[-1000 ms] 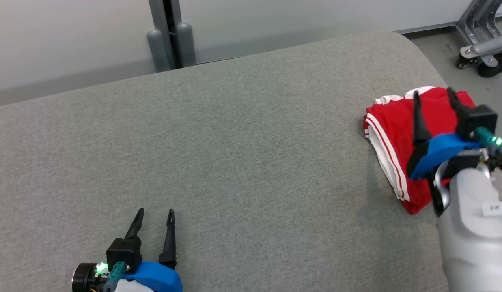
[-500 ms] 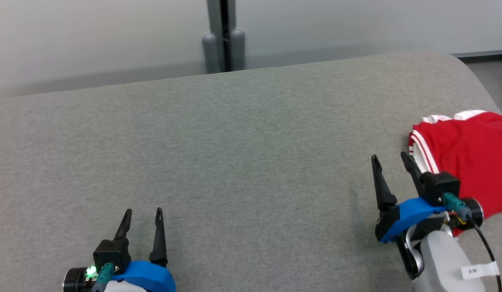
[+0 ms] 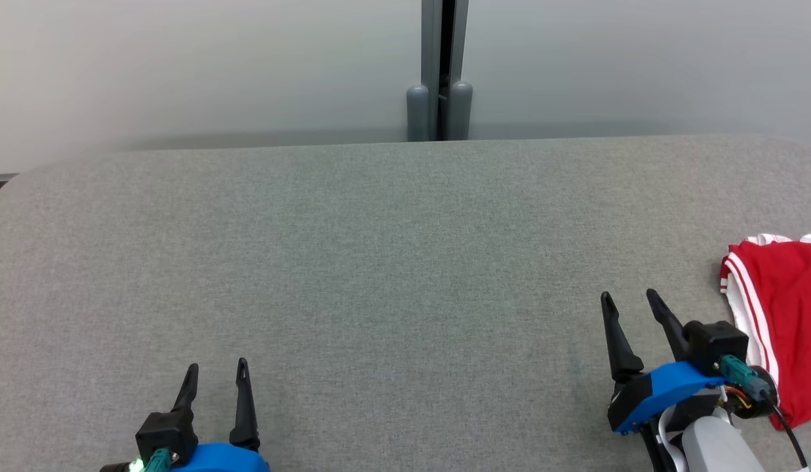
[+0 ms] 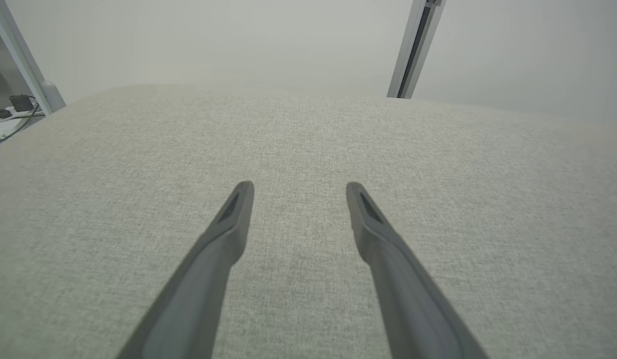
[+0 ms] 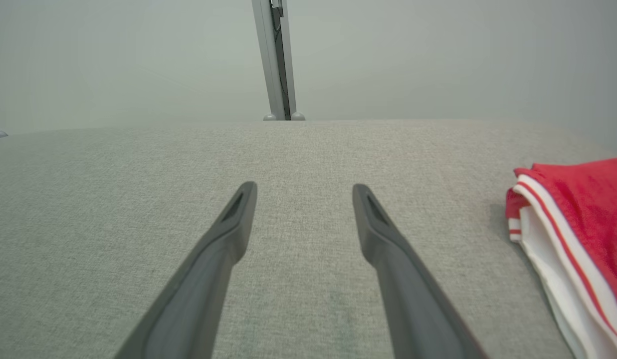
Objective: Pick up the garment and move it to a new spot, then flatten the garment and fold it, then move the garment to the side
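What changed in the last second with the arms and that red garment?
The right gripper, open throughout, drew back off the red garment and now hovers over bare table on its left. The head view swung too, shifting the whole picture. Nothing was grasped or released. The garment stays folded near the table's right edge; the left gripper stays open as it moves.

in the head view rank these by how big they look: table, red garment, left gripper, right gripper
1. table, by far.
2. red garment, narrowly, though the frame edge cuts it off.
3. right gripper, close to the garment.
4. left gripper, cropped by the bottom edge; the grippers themselves are likely alike.
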You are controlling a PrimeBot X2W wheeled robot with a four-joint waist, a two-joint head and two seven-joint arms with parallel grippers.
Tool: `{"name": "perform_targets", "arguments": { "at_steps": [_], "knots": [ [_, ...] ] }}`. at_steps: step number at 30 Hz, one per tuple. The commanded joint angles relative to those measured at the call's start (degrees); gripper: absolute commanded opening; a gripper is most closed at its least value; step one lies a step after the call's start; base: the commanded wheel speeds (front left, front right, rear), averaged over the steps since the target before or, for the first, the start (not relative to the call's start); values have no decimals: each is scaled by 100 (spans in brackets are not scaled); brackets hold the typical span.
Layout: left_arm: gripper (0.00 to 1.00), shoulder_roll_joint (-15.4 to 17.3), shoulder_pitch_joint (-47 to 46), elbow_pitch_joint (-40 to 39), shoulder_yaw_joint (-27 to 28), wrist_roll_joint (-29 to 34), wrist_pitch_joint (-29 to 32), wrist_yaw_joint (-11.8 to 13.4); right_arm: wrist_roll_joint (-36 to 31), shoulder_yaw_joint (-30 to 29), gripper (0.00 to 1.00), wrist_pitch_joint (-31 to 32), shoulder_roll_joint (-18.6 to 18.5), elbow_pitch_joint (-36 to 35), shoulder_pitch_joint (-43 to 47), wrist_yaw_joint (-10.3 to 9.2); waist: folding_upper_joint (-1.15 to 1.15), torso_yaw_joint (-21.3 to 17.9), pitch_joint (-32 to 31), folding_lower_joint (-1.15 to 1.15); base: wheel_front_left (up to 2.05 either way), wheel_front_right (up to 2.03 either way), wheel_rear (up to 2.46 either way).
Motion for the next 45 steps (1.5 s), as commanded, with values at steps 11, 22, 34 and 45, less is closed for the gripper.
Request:
{"name": "perform_targets", "arguments": {
  "at_steps": [11, 22, 34, 45],
  "knots": [
    [100, -1, 265, 3, 39, -271, -14, -67, 181, 102, 100, -23, -8, 3, 502, 0, 0, 23, -363, 0, 0, 0, 0],
    [0, -4, 359, -44, 43, -387, 12, -178, 223, 137, 0, 10, 4, 83, 524, 0, 0, -31, -466, 0, 0, 0, 0],
    [0, -10, 247, -99, 204, -1565, 373, -255, 1486, 3, 0, 387, 8, -107, 608, 0, 0, 0, -470, 0, 0, 0, 0],
    [0, -8, 164, -268, 297, -2514, 609, -316, 2511, -37, 0, 607, 6, -408, 692, 0, 0, 27, -472, 0, 0, 0, 0]
  ]
}}
